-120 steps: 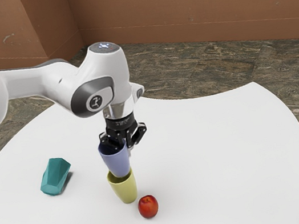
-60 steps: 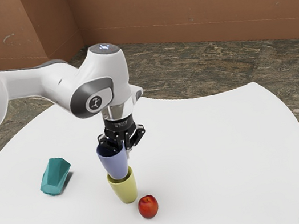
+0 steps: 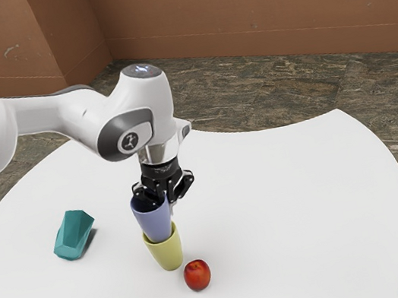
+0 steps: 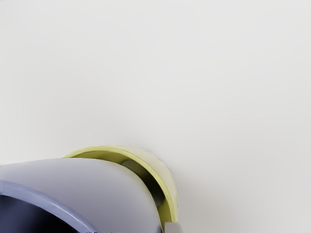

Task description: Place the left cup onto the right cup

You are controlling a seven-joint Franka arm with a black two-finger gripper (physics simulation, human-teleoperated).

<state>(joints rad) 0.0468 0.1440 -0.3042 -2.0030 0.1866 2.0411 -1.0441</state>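
A lavender cup (image 3: 152, 217) stands upright with its base sunk into the mouth of a yellow cup (image 3: 166, 251) on the white table (image 3: 293, 202). My gripper (image 3: 159, 195) grips the lavender cup's rim on the side toward the exterior view's right, shut on it. Seen from the wrist, the lavender cup (image 4: 82, 191) is a large blurred shape just under the hand, with the yellow cup's rim (image 4: 160, 182) curving around it.
A red apple (image 3: 197, 273) lies just in front of the yellow cup, toward the exterior view's right. A teal faceted object (image 3: 73, 234) lies on the table at the exterior view's left. The table's curved edge runs along the right and far side.
My hand has sunk slightly with the lavender cup, which now sits deeper in the yellow cup. The apple and the teal object have stayed put.
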